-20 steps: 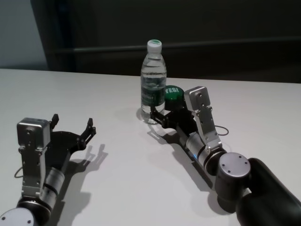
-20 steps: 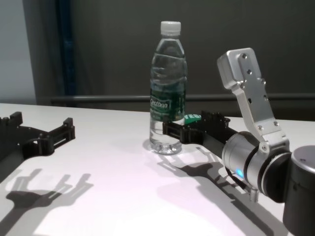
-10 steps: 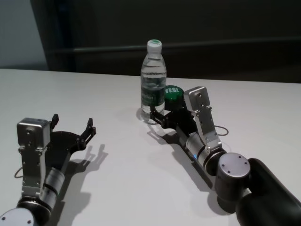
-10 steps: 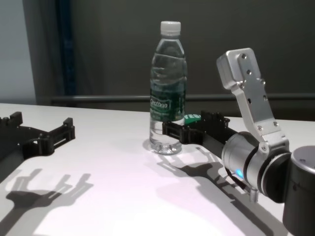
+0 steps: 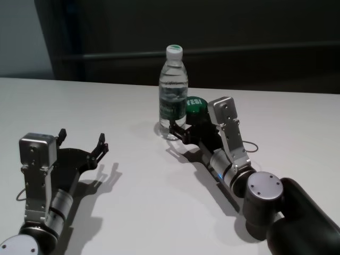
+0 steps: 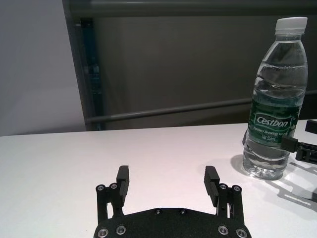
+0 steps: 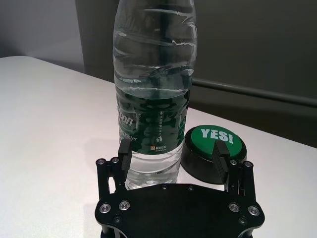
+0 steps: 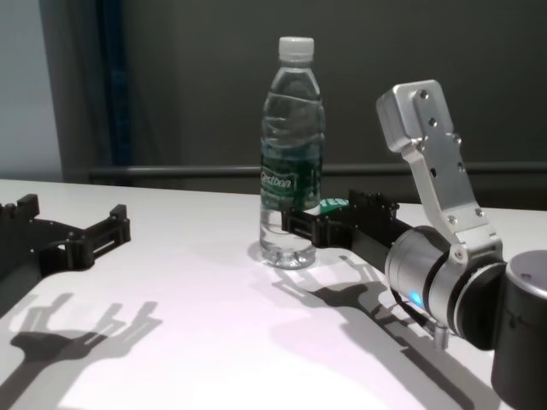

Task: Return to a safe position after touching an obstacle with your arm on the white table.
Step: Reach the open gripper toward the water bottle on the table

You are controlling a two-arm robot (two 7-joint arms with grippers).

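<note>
The obstacle, a clear water bottle with a white cap and a green label, stands upright on the white table. My right gripper is open, low over the table right beside it. One fingertip lies against the bottle's lower side; whether it touches I cannot tell. In the right wrist view the bottle rises just past the open right gripper. My left gripper rests open at the near left, far from the bottle.
A low black button with a green "YES!" top sits just right of the bottle, behind the right gripper's other finger. A dark wall with a rail runs behind the table's far edge.
</note>
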